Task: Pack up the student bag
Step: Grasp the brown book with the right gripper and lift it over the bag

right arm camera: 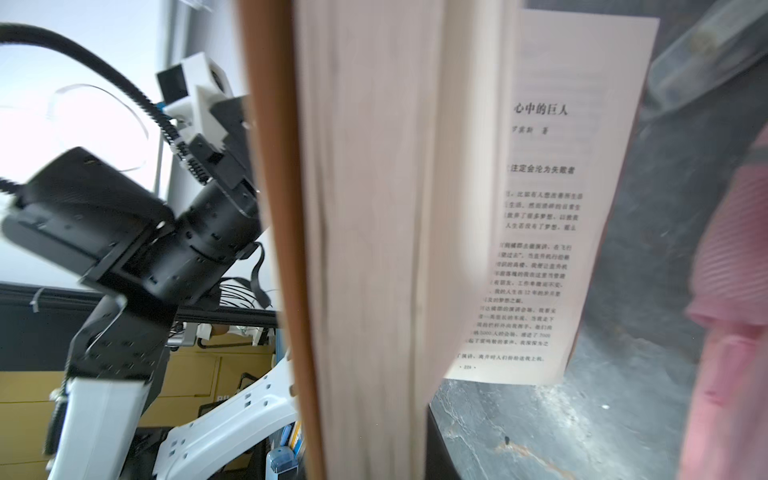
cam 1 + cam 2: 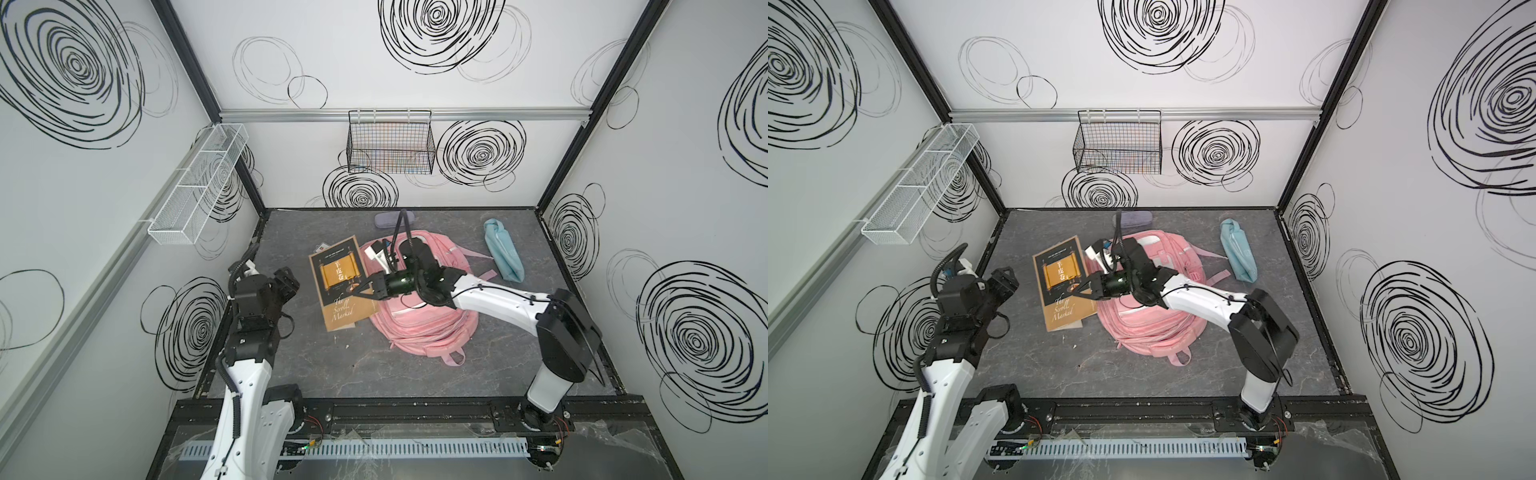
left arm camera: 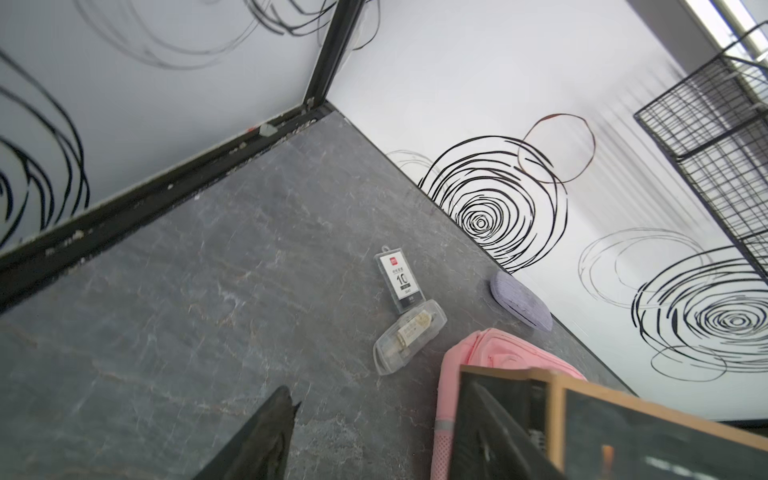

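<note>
Right fingers (image 2: 368, 281) are closed on the fore-edge of the tan paperback book (image 2: 336, 274), pages fanning. Left fingers (image 3: 266, 440) stand wide apart, empty. Student bag (image 2: 424, 328), pink fabric, rounded, lies flat on the grey veined desk (image 2: 332, 374), clear of the book. Soft light-blue pouch (image 2: 505, 253) lies apart.

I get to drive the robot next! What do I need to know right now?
Left gripper: open, empty, hanging left of the book.
Right gripper: shut on the book's edge, tilting it up beside the bag; the pages fan loose.
Bag: lying flat mid-table, under the right arm. I can't tell whether it is open.
Also out: blue pouch, grey case, two clear boxes.
Done: book grabbed.
Left: get the book, probably the rest too, into the bag.
</note>
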You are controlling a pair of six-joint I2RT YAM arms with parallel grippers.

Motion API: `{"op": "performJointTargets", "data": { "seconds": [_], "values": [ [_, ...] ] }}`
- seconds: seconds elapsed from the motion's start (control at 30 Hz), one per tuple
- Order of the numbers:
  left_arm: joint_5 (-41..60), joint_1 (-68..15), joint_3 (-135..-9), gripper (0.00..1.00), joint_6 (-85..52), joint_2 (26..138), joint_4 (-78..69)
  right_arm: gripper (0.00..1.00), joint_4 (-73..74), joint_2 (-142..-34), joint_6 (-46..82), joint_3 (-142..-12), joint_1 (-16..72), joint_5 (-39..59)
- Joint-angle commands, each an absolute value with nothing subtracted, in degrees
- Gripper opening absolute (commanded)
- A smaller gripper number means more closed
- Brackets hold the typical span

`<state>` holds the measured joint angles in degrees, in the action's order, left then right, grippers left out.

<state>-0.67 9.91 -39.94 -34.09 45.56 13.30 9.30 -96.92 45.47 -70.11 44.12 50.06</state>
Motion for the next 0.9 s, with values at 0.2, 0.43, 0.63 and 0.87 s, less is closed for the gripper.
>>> {"op": "performJointTargets", "data": {
  "seconds": [0.2, 0.43, 0.63, 0.87],
  "values": [
    [-4.3, 3.4, -61.3, 0.69, -22.2, 72.7, 1.0, 0.00, 19.3, -98.7, 32.7, -78.0, 23.4, 61.2],
    [-7.7, -5.8, -76.2, 0.66, -18.6, 92.3, -2.3, 0.00, 25.1, -109.2, 29.6, -86.3, 19.3, 64.8],
    [-6.6, -8.1, -77.9, 0.67, -16.3, 97.9, -3.4, 0.00, 30.4, -111.1, 34.1, -85.3, 16.9, 66.5],
    [-3.5, -18.6, -72.9, 0.68, -9.7, 95.7, -6.8, 0.00, 18.9, -98.9, 32.2, -78.7, 14.7, 58.2]
  ]
}}
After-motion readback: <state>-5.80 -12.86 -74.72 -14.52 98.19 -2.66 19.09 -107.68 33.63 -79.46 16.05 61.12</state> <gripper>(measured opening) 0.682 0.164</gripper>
